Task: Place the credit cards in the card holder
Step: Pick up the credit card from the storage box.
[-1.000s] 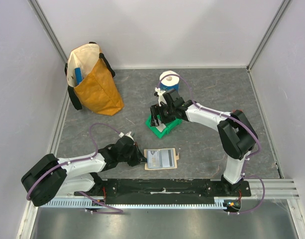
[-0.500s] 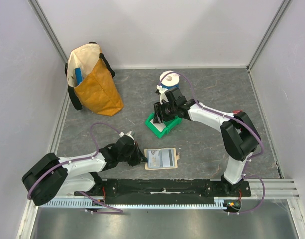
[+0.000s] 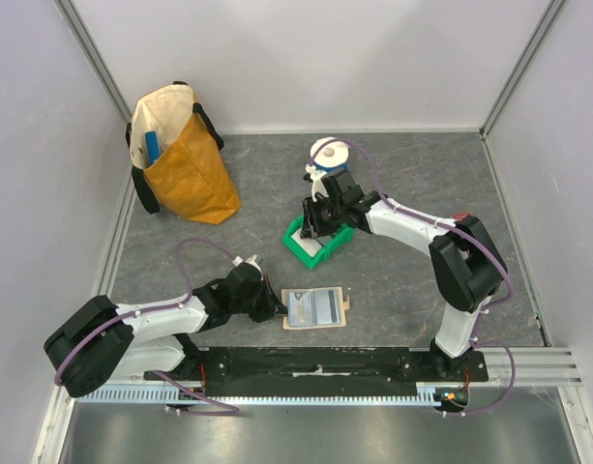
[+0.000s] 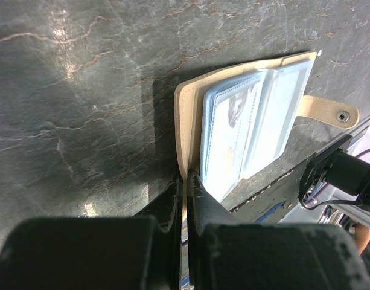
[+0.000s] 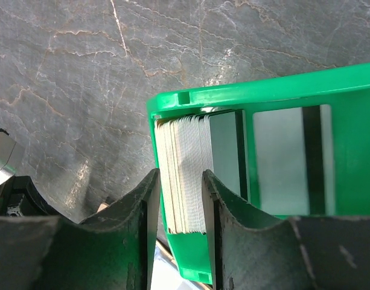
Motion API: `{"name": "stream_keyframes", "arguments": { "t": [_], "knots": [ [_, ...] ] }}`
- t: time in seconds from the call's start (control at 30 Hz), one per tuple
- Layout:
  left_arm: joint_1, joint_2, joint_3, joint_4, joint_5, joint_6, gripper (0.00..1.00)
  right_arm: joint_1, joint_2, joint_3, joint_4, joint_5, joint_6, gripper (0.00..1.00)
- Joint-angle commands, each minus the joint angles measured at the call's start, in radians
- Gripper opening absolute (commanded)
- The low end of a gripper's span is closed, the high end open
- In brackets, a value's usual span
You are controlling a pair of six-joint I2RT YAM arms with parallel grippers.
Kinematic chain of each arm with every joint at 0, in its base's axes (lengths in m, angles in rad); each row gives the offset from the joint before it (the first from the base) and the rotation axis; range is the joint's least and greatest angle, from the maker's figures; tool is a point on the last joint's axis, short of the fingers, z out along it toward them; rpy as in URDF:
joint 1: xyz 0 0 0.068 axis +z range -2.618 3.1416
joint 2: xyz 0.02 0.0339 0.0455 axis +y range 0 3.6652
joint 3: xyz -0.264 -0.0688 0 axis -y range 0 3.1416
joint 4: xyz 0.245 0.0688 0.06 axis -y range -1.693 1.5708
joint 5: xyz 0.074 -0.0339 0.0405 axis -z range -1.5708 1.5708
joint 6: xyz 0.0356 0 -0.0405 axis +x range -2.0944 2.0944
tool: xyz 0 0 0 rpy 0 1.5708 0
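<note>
The tan card holder (image 3: 313, 309) lies open on the table near the front edge, its clear pockets (image 4: 233, 133) facing up. My left gripper (image 3: 275, 311) is shut on the edge of the tan cover (image 4: 185, 109), seen between the pinched jaws (image 4: 186, 175). A stack of pale credit cards (image 5: 185, 175) stands on edge at one end of the green bin (image 5: 263, 90). My right gripper (image 5: 180, 175) is above that stack, its fingers partly open, the left one by the bin's wall. Another card (image 5: 287, 157) with a dark stripe lies in the bin. From above, the right gripper (image 3: 317, 224) is over the bin (image 3: 306, 253).
A yellow and cream bag (image 3: 180, 159) stands at the back left. A blue and white round object (image 3: 328, 155) sits just behind the bin. A small red thing (image 3: 460, 217) lies behind the right arm. White walls enclose the table on three sides.
The right gripper's jaws have narrowed above the stack of cards in the bin, and the gripper has shifted slightly backward. The left gripper and card holder have not moved.
</note>
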Motion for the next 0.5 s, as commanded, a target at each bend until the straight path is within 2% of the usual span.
{"name": "stream_keyframes", "arguments": {
  "t": [0.0,0.07,0.17,0.47],
  "knots": [
    [0.004,0.011,0.012,-0.012,-0.007,0.020,0.02,-0.010,-0.035,0.021,0.009,0.021,-0.017,0.46],
    [0.004,0.010,0.010,-0.014,-0.007,0.020,0.02,-0.014,-0.036,0.035,0.009,0.042,-0.017,0.57],
    [0.002,0.007,0.012,-0.014,-0.009,0.022,0.02,-0.022,-0.030,0.044,0.009,0.067,-0.021,0.66],
    [0.004,0.017,0.017,-0.015,-0.009,0.025,0.02,-0.028,0.045,0.062,0.009,-0.082,-0.021,0.73]
  ]
}}
